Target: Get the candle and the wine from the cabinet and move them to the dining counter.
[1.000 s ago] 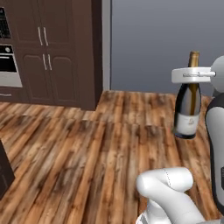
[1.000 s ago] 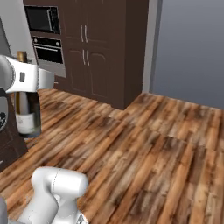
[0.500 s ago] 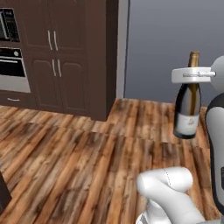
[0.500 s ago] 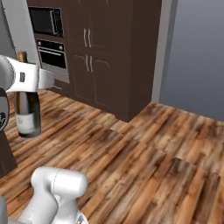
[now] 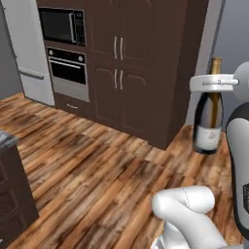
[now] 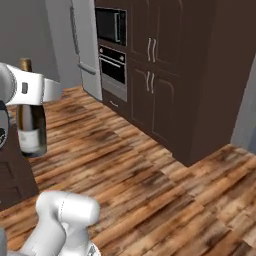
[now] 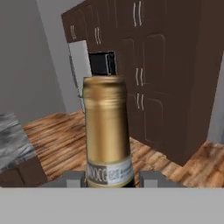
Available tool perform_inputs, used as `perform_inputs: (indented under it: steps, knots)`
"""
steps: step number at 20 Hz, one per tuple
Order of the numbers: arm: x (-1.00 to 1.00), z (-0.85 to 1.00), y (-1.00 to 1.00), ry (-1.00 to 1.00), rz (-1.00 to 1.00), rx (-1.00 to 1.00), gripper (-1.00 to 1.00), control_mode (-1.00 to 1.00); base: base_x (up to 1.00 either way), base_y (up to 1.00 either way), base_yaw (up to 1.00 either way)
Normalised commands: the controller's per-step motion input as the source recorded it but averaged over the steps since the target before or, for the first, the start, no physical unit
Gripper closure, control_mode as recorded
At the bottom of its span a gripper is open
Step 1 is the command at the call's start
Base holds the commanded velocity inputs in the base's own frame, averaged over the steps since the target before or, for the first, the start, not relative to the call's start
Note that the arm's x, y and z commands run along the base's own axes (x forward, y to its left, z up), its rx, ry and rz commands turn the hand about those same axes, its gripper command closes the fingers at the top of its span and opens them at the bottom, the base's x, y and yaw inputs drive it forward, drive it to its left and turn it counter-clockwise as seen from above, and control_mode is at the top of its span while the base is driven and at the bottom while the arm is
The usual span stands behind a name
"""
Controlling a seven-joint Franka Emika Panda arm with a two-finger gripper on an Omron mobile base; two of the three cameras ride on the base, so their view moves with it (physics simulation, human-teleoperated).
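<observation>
Wine (image 5: 209, 116) hangs upright in mid-air at right of left base view, over wood floor (image 5: 97, 180), well off any counter; claw (image 5: 214, 81) clenched on its neck just under the gold foil, bottle body dangling below; dark oven wall (image 5: 68, 73) and tall cabinets far behind; judgement: glass, heavy for its width, smooth and slippery, fragile if dropped; neck grip lets the body swing, so slow turns advised; foil (image 7: 106, 127) sits between the finger tips (image 7: 74, 178) in hand view; a hold lower on the neck's shoulder would likely steady it
</observation>
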Motion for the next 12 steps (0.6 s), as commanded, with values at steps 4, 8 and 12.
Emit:
perform_inputs:
  steps: [4,8,12]
  knots:
    - [0.0,0.0,0.0,0.0,0.0,0.0,1.0,1.0,1.0,-0.09,0.72]
    - [0.0,0.0,0.0,0.0,0.0,0.0,1.0,1.0,0.89,-0.59,0.45]
    - [0.0,0.0,0.0,0.0,0.0,0.0,1.0,1.0,0.9,-0.73,0.17]
